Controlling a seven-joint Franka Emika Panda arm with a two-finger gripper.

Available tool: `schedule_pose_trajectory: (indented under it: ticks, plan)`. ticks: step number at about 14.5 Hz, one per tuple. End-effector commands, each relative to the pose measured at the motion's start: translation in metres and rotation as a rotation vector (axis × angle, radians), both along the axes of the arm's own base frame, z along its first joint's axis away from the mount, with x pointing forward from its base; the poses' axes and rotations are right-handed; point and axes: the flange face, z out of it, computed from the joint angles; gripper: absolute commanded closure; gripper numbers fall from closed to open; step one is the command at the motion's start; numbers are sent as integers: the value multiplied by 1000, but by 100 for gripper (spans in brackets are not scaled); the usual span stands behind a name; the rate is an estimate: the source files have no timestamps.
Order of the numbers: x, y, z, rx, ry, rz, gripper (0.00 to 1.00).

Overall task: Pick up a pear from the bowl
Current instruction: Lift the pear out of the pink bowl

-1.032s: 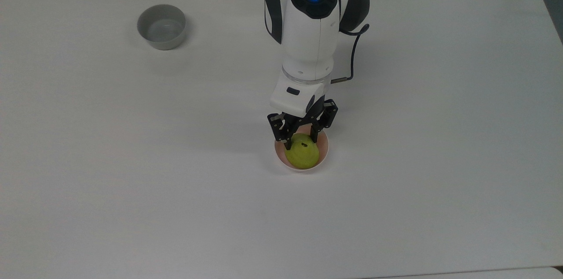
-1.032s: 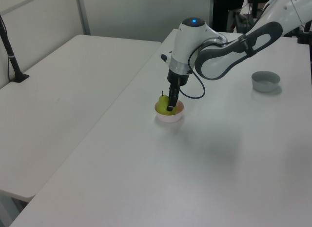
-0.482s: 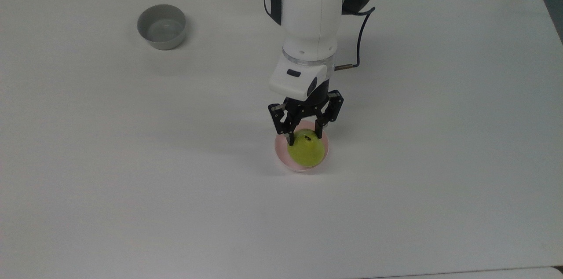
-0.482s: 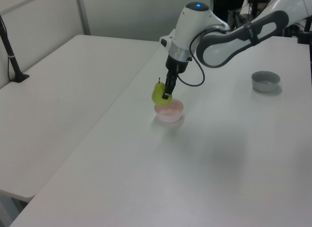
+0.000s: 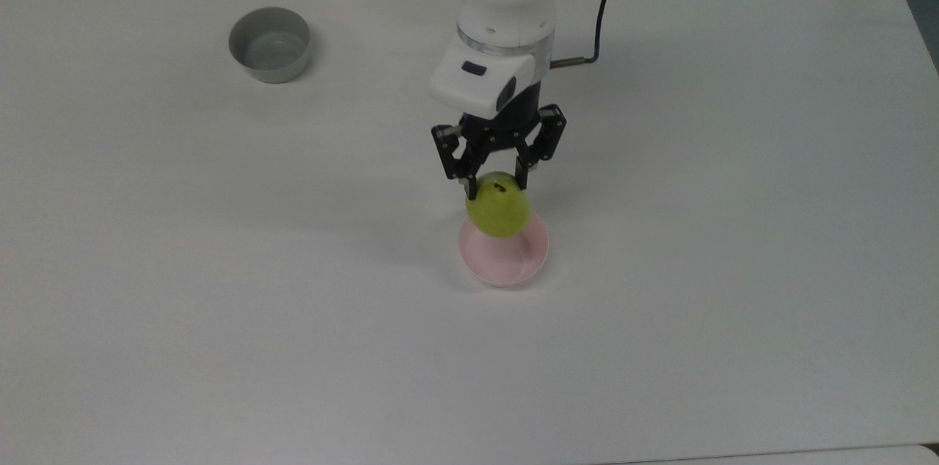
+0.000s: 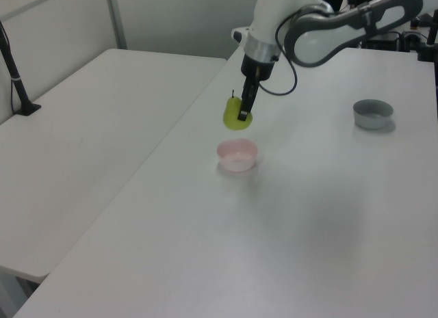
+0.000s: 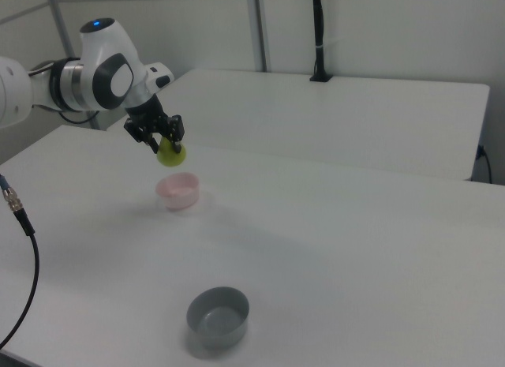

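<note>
A yellow-green pear [image 5: 499, 214] [image 6: 235, 115] [image 7: 171, 154] with a short dark stem hangs in the air, clear above the pale pink bowl [image 5: 506, 263] [image 6: 237, 154] [image 7: 178, 190]. My gripper [image 5: 496, 185] [image 6: 243, 115] [image 7: 166, 146] is shut on the pear's upper part, its black fingers on either side. The bowl stands on the white table with nothing in it. In the top view the pear overlaps the bowl's far rim.
A grey bowl [image 5: 269, 44] [image 6: 373, 113] [image 7: 218, 316] stands apart on the white table [image 5: 220, 304], at the top view's upper left. A second white table [image 6: 82, 126] [image 7: 355, 114] adjoins it. A dark cable [image 5: 598, 10] trails from the arm.
The gripper has risen with the pear in its grip, lifting it out of the pink bowl. The bowl has stayed in place and now holds nothing.
</note>
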Motion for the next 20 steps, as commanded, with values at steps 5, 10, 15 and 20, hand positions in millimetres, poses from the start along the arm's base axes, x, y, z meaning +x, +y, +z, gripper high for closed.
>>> schedule_pose_trajectory:
  ticks: [5, 10, 15, 20]
  plan:
    - [-43, -48, 70, 3, 125, -76, 100]
    - [-71, -75, 113, -2, 194, -113, 100]
    - [-93, -114, 138, -10, 231, -103, 100]
    - [-108, -169, 147, -22, 254, -49, 100]
